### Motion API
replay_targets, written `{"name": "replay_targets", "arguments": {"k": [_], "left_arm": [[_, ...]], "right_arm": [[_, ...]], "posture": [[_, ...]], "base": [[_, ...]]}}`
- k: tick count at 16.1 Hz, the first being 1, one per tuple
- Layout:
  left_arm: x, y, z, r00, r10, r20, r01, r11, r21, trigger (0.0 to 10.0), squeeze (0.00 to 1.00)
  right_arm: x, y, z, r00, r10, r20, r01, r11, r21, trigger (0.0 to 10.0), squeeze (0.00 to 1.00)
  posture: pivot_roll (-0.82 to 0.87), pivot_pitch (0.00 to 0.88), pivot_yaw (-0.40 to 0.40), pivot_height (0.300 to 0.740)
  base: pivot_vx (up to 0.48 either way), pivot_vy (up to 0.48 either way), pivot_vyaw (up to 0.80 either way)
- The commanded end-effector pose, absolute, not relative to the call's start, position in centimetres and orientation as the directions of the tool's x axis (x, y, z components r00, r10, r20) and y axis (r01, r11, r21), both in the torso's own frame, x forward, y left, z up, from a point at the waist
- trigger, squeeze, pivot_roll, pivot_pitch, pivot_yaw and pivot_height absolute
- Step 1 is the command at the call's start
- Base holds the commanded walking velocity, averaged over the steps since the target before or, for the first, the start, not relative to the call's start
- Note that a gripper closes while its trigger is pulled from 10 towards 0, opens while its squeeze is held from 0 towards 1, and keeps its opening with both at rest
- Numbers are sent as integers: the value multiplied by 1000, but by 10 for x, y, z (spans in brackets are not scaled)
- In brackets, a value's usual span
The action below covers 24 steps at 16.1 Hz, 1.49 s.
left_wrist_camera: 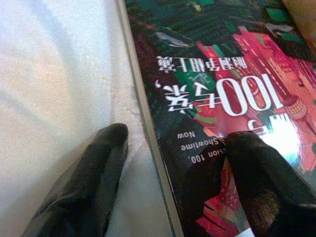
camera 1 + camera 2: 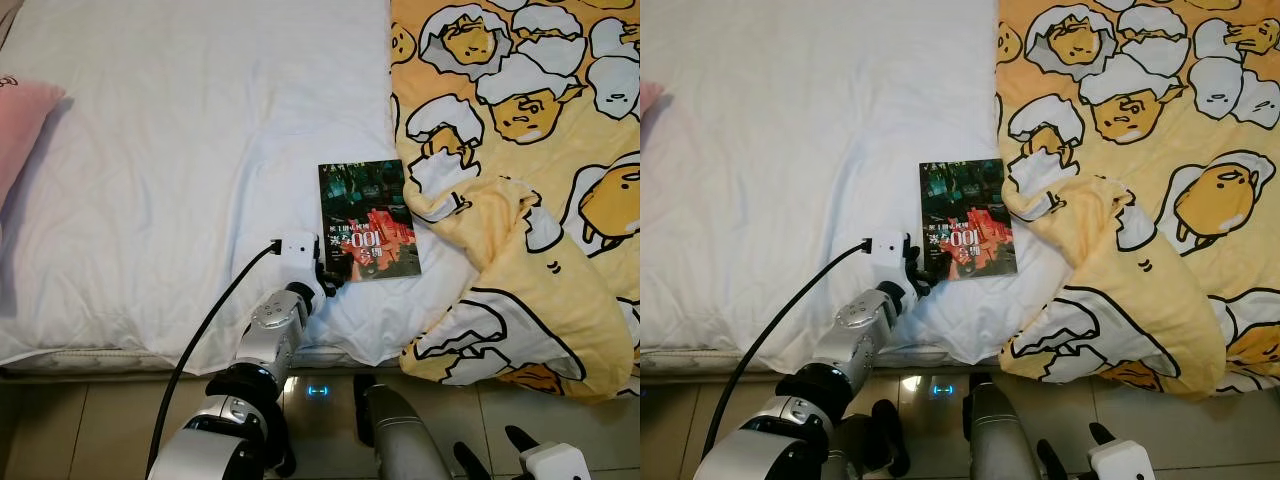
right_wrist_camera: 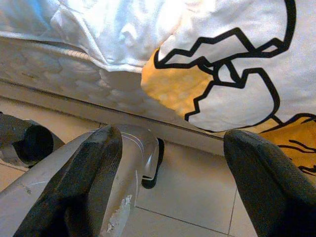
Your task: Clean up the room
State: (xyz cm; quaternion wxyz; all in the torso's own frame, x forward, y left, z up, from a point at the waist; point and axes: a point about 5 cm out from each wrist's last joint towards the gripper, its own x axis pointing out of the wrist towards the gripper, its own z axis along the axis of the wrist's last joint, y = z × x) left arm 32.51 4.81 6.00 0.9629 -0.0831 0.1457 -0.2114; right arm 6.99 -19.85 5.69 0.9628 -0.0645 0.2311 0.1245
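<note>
So the book (image 2: 367,218) is lying flat on the white sheet (image 2: 180,180) near the foot edge of the bed, its far right corner tucked just under the yellow cartoon-print blanket (image 2: 530,190). The left gripper (image 2: 325,280) is right at the book's near left corner, fingers spread wide and straddling the edge: in the wrist view one fingertip (image 1: 106,148) sits on the sheet and the other lies on the cover. Nothing gripped. The right gripper (image 3: 170,163) hangs low over the tile floor (image 3: 187,197) by the mattress, fingers wide apart.
</note>
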Motion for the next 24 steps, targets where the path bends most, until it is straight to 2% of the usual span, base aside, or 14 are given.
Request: {"name": "replay_targets", "arguments": {"k": [1,3,5,6,9,10,11,15,18,22,24], "left_arm": [[310,24,44,796,-503,-337,464,865,-194,0,0],[309,23,43,783,-517,-346,470,856,-215,0,0],[306,21,39,751,-549,-367,449,832,-324,0,0],[304,22,36,740,-556,-379,471,830,-299,0,0],[304,17,38,726,-588,-357,475,804,-357,0,0],[303,13,39,715,-610,-342,449,776,-444,0,0],[303,12,39,712,-616,-337,438,765,-472,0,0],[305,13,43,706,-631,-321,487,762,-426,0,0],[309,11,50,707,-653,-271,478,724,-496,0,0],[319,12,71,722,-670,-172,513,685,-517,0,0],[330,26,94,750,-657,-82,540,678,-499,0,0]], "right_arm": [[64,-199,56,847,213,-487,-274,960,-57,10000,0],[65,-199,56,847,214,-487,-275,960,-57,10000,0],[66,-199,56,848,214,-485,-274,960,-57,10000,0],[67,-199,56,848,215,-484,-275,960,-56,10000,0],[67,-199,56,847,220,-484,-280,959,-54,10000,0],[68,-198,55,847,222,-483,-282,958,-53,10000,0],[68,-198,55,847,223,-483,-283,958,-53,10000,0],[70,-197,53,847,227,-480,-286,957,-52,10000,0],[73,-196,52,849,229,-476,-288,956,-53,10000,0],[80,-198,50,853,230,-469,-290,955,-59,10000,0],[86,-197,47,857,232,-460,-291,955,-60,10000,0]], "posture": [[-389,344,11,740],[-390,345,10,740],[-390,345,10,740],[-388,348,7,740],[-386,348,6,740],[-384,346,6,740],[-384,346,6,740],[-379,341,8,740],[-383,324,6,740],[-376,302,9,740],[-347,281,18,740]], "base": [[0,0,0],[0,0,0],[0,0,0],[0,0,0],[0,0,0],[0,0,0],[0,0,0],[0,0,0],[0,0,0],[0,0,0],[0,0,0]]}}
